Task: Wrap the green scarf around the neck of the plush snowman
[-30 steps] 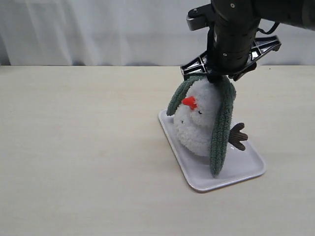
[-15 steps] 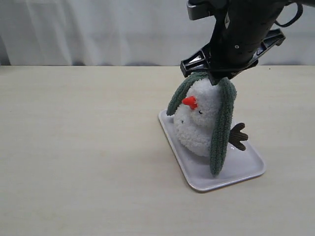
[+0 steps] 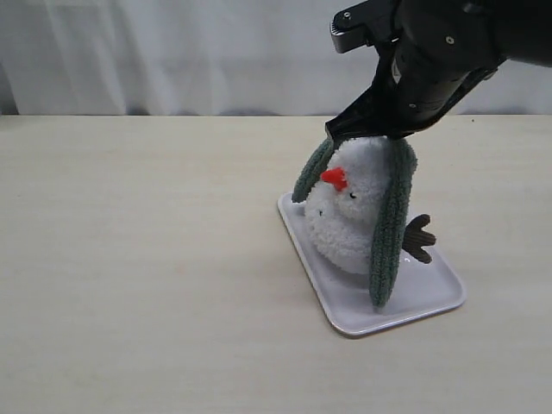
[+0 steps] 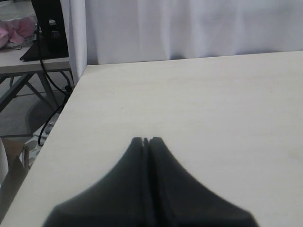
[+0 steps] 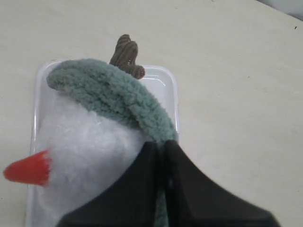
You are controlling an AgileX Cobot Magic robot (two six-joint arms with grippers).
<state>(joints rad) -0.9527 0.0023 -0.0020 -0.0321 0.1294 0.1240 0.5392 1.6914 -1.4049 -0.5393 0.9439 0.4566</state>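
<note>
The plush snowman [image 3: 349,216] stands on a white tray [image 3: 431,297], its orange nose [image 3: 333,178] pointing left. The green scarf [image 3: 390,233] is draped over the top of its head. One end hangs down the right side almost to the tray, and the shorter end [image 3: 310,172] hangs on the left. My right gripper [image 3: 379,136] is just above the head, shut on the scarf [image 5: 109,90] where it crosses the white fluff [image 5: 85,142]; green fleece shows between the jaws [image 5: 162,144]. My left gripper [image 4: 146,139] is shut and empty over bare table, outside the exterior view.
A brown twig arm [image 3: 418,239] sticks out of the snowman on the right, above the tray. The table edge [image 4: 61,118] runs near the left gripper, with cables and a stand beyond it. A white curtain [image 3: 172,52] hangs behind the table.
The right gripper's jaws have closed onto the scarf on top of the snowman's head, and the wrist has turned. The scarf and snowman have barely shifted.
</note>
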